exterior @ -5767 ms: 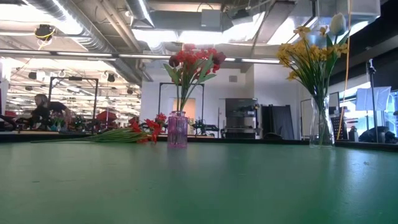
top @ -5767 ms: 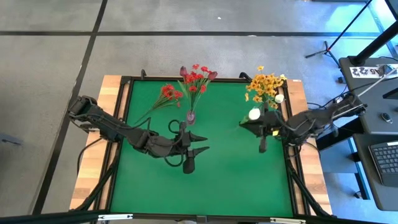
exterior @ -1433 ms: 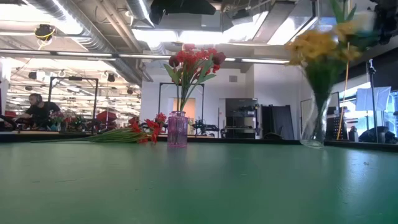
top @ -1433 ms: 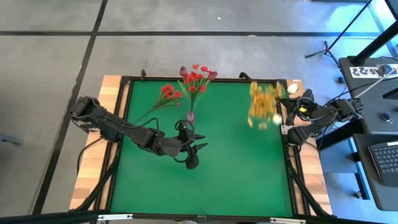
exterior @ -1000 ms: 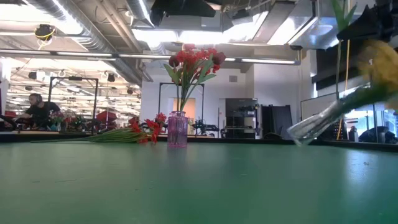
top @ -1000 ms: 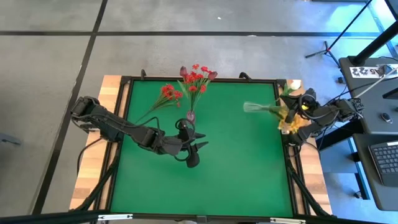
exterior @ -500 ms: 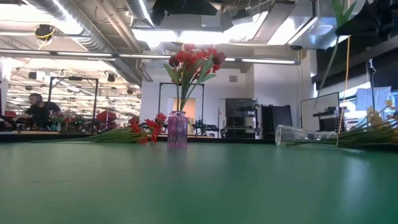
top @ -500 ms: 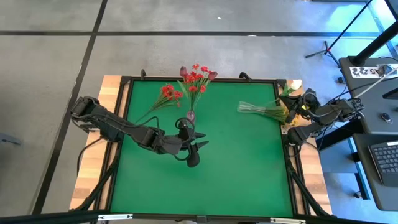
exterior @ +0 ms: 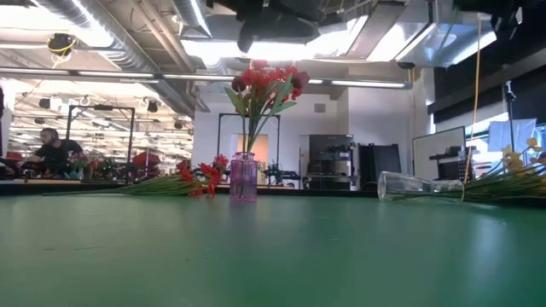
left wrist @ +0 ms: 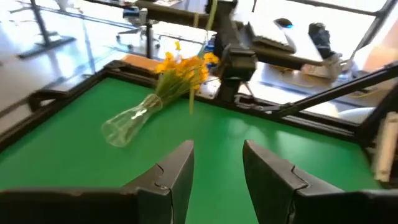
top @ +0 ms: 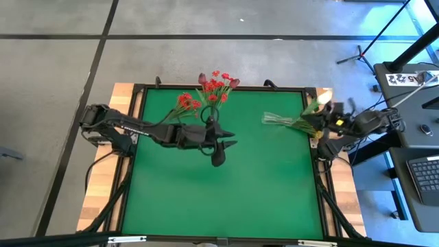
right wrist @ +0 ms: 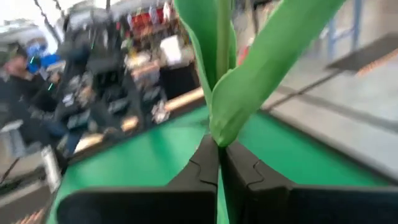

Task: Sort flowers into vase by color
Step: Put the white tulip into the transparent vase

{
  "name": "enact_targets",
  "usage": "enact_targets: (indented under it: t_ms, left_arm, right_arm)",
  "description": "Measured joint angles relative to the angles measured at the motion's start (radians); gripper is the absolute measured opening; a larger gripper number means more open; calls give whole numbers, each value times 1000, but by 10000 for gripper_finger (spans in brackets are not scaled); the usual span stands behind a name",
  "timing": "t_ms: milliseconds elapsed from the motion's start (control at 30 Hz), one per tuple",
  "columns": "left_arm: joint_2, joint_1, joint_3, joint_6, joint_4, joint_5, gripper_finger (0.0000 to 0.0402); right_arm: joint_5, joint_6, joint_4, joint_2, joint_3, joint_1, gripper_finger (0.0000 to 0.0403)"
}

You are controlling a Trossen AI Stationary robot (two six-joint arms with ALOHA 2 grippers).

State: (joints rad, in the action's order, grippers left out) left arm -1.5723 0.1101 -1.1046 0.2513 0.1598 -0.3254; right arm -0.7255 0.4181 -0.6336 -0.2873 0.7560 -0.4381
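A clear vase [top: 274, 119] of yellow flowers [left wrist: 181, 67] lay tipped over; right gripper [right wrist: 219, 163] clenched a green stem [right wrist: 222, 56], left gripper [left wrist: 214, 169] hung open.

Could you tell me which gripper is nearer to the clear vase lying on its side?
Right. The right gripper sits at the table's right edge by the clear vase and its yellow flowers; the left gripper hangs mid-table, farther off.
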Motion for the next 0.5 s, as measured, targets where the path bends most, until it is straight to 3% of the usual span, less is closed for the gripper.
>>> enact_targets:
  t_ms: [167,500]
  left_arm:
    - [0,-22,0,-6,27,84,133]
    - [0,-34,0,-23,-48,81,133]
  right_arm:
    - [119,164,4,-63,-62,0,1]
    - [301,482,49,-265,-210,0,1]
